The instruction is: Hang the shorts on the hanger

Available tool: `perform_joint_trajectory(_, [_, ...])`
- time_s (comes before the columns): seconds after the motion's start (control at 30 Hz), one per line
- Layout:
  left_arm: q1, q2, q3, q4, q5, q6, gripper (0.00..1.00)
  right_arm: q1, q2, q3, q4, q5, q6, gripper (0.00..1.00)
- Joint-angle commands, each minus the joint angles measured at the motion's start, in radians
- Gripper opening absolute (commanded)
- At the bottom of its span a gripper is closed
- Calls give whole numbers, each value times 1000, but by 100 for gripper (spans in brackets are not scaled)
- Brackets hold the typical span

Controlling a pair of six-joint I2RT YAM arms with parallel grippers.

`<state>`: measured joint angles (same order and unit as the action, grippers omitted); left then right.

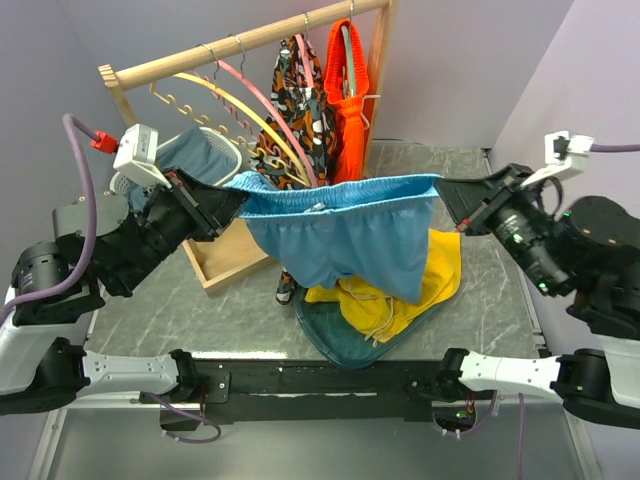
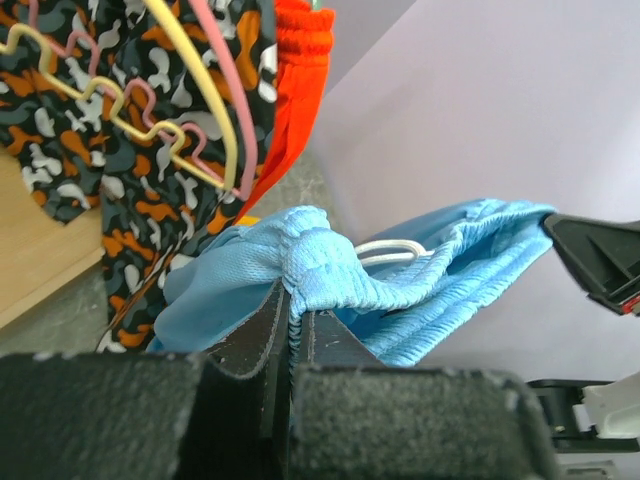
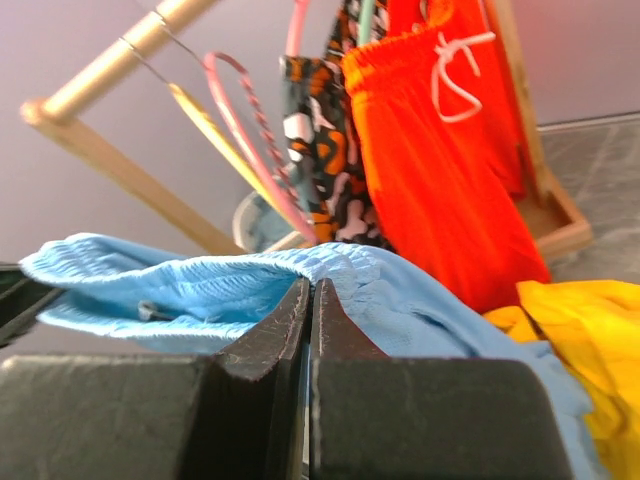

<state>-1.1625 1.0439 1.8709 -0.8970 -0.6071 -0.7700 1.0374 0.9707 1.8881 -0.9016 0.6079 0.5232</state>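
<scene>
The light sky-blue shorts [image 1: 340, 235] hang stretched by the waistband between my two grippers, above the table in front of the rack. My left gripper [image 1: 238, 198] is shut on the left end of the waistband [image 2: 330, 270]. My right gripper [image 1: 445, 190] is shut on the right end [image 3: 200, 280]. The pink hanger [image 1: 268, 107] hangs by its wire hook on the wooden rail, just behind the shorts' left part, beside a yellow hanger [image 1: 240, 100]. The pink hanger also shows in the left wrist view [image 2: 228, 95] and the right wrist view [image 3: 240, 125].
The wooden rack [image 1: 245, 40] also carries a patterned garment [image 1: 300, 90] and an orange garment [image 1: 350, 100]. A yellow garment [image 1: 420, 290] lies on a dark teal cloth [image 1: 330, 335] under the shorts. The rack's wooden base [image 1: 215, 265] stands at the left.
</scene>
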Motion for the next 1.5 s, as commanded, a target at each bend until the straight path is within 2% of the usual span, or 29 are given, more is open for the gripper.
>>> perform_joint_trajectory(0.0, [4, 7, 7, -75, -13, 5, 1, -4, -24, -30, 4, 89, -48, 0])
perform_joint_trajectory(0.03, [4, -5, -19, -71, -7, 0, 1, -2, -42, -122, 47, 86, -36, 0])
perform_joint_trajectory(0.1, [4, -18, -85, -42, 13, -12, 1, -2, -75, -185, 76, 98, -34, 0])
perform_joint_trajectory(0.2, [4, -21, -41, 16, 93, 24, 1, -2, -58, -120, 52, 93, -41, 0])
perform_joint_trajectory(0.27, [4, -15, 3, 76, 227, 82, 1, -2, -64, -54, 78, 69, -72, 0])
perform_joint_trajectory(0.33, [4, -18, 11, 179, 309, 124, 1, -4, -70, -12, 124, 44, -101, 0])
perform_joint_trajectory(0.5, [4, -10, 34, 314, 457, 175, 1, -4, -105, 17, 258, -13, -150, 0])
perform_joint_trajectory(0.7, [4, 16, 137, 397, 448, 205, 1, -2, -78, 81, 311, -57, -190, 0])
perform_joint_trajectory(0.87, [4, 24, 197, 432, 400, 222, 1, -2, 3, 180, 287, -89, -198, 0])
perform_joint_trajectory(0.97, [4, 44, 241, 383, 307, 212, 1, -2, 20, 189, 276, -94, -192, 0])
perform_joint_trajectory(1.0, [4, 41, 231, 336, 273, 210, 1, -4, 16, 146, 279, -94, -183, 0])
perform_joint_trajectory(1.03, [4, 32, 211, 314, 235, 193, 1, -2, 10, 116, 282, -91, -181, 0])
perform_joint_trajectory(1.07, [4, 19, 180, 290, 133, 183, 1, -4, -10, 79, 285, -85, -172, 0])
perform_joint_trajectory(1.17, [4, -77, -28, 212, 6, 95, 1, -2, -72, -119, 303, -56, -134, 0])
perform_joint_trajectory(1.2, [4, -143, -174, 198, -40, 65, 1, -2, -91, -242, 312, -40, -99, 0])
perform_joint_trajectory(1.27, [4, -214, -329, 165, -75, -38, 1, -2, -159, -378, 326, -33, -66, 0])
perform_joint_trajectory(1.3, [4, -285, -484, 165, -89, -73, 1, -2, -180, -509, 339, -28, -30, 0])
perform_joint_trajectory(1.37, [4, -344, -622, 168, -82, -159, 1, -7, -237, -631, 349, -26, 13, 0])
perform_joint_trajectory(1.4, [4, -387, -735, 167, -60, -217, 1, -5, -254, -747, 360, -34, 56, 0])
perform_joint_trajectory(1.47, [4, -415, -830, 179, -20, -259, 1, -8, -296, -855, 369, -69, 102, 0])
